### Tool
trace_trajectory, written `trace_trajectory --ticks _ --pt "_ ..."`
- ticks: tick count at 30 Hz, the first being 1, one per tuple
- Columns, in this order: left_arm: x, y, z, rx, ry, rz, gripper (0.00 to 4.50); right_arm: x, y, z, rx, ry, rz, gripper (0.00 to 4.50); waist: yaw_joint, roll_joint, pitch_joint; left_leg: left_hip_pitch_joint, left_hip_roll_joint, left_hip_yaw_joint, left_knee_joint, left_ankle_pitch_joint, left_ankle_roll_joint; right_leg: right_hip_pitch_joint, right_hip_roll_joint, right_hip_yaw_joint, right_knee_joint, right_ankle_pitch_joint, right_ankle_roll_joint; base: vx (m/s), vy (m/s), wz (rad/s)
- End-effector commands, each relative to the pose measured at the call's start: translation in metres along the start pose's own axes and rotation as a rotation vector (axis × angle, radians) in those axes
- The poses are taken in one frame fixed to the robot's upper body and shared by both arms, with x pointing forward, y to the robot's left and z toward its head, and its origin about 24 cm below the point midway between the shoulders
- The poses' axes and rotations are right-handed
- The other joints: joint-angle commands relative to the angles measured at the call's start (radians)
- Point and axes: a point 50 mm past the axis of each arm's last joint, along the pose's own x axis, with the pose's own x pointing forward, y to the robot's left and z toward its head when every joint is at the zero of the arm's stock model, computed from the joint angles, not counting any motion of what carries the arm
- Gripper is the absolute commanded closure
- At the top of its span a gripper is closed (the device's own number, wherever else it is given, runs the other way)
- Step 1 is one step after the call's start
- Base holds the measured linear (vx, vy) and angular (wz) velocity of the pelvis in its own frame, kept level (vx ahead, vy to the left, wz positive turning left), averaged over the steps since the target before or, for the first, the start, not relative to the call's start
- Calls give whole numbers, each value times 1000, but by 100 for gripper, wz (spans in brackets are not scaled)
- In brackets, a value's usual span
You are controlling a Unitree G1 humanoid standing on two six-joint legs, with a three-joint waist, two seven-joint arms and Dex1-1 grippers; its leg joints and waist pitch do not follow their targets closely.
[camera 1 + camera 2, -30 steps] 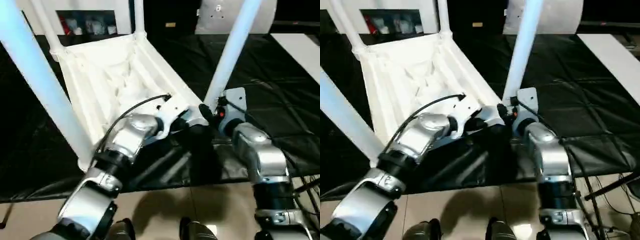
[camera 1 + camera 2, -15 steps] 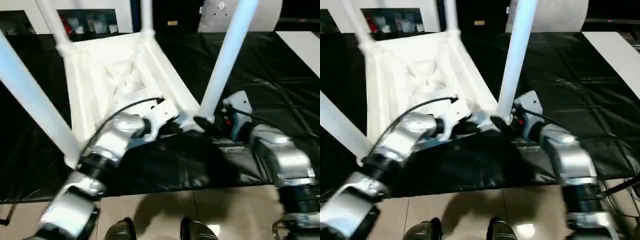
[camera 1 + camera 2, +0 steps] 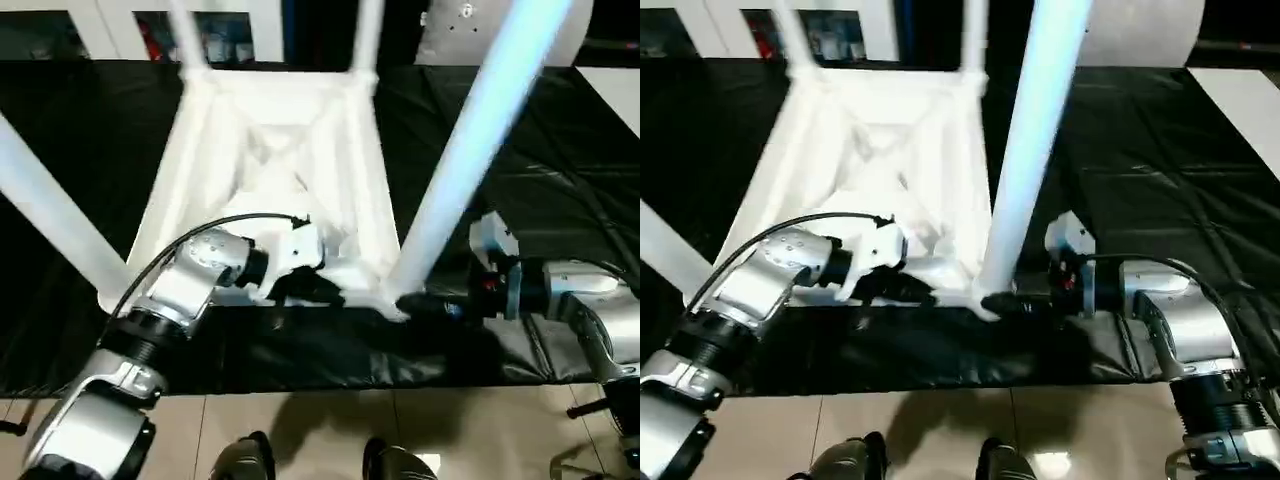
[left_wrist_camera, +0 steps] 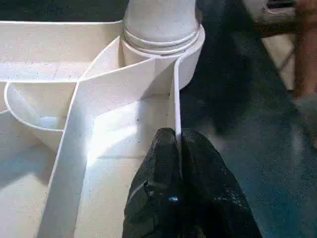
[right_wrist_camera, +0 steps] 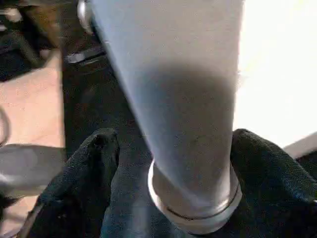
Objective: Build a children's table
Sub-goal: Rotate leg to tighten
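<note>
The children's table (image 3: 280, 170) lies upside down on the black cover, ribbed underside up, with its white legs pointing upward. My left gripper (image 3: 322, 290) is at the near edge, shut on a thin upright rib (image 4: 174, 99) just short of the corner socket (image 4: 161, 29). The near right leg (image 3: 470, 150) rises from that corner. My right gripper (image 3: 405, 303) reaches in from the right and stands open around the leg's base (image 5: 183, 99). One black finger (image 5: 99, 148) is on each side, with a gap showing at one of them.
The black-covered work table (image 3: 560, 140) stretches to the right and back. Its front edge runs just below my grippers, with beige floor tiles (image 3: 330, 420) beneath. The near left leg (image 3: 50, 220) slants past my left forearm. A white glass-door cabinet (image 3: 230, 20) stands behind.
The camera has shifted. My right forearm has swung out to the right and now reaches the leg's base sideways, its fingers standing wider. The left gripper keeps its grip on the rib.
</note>
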Motion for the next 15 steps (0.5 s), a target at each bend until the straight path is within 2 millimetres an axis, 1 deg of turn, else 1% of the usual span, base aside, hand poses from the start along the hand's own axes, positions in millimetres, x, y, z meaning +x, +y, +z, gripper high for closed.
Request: trace_trajectory --ticks 1,3,4,5,7,13,15 --pt "8 -11 1 37 12 -111 450 -2 2 1 11 0 52 113 -1 -14 -72 34 56 -11 -54 -229 102 48 -44 22 -46 -261 -260 0 0 0" --pt "7 -11 0 38 15 -117 450 -2 3 0 18 5 67 122 2 -13 -72 34 56 -11 -54 -225 99 48 -43 22 -44 -257 -261 0 0 0" --pt "6 -11 0 40 17 -121 450 -2 4 0 20 7 79 141 2 -15 -73 33 56 -11 -53 -220 98 49 -43 22 -43 -253 -261 0 0 0" --pt "5 -11 0 42 19 -123 450 -2 4 0 15 3 86 141 2 -15 -73 32 55 -11 -54 -220 97 49 -43 21 -42 -253 -261 0 0 0" --pt "4 -11 -1 44 23 -124 450 -3 4 -1 8 1 97 167 2 -17 -74 31 54 -11 -52 -216 97 50 -45 22 -44 -262 -257 0 0 0" --pt "4 -11 -2 46 25 -121 450 -3 5 -3 13 9 122 219 3 -20 -77 30 53 -10 -49 -187 108 52 -44 21 -39 -238 -260 0 0 0" --pt "4 -11 -2 46 24 -121 450 -2 6 -3 13 8 129 226 3 -20 -78 30 52 -10 -48 -187 110 51 -44 21 -39 -239 -261 0 0 0"
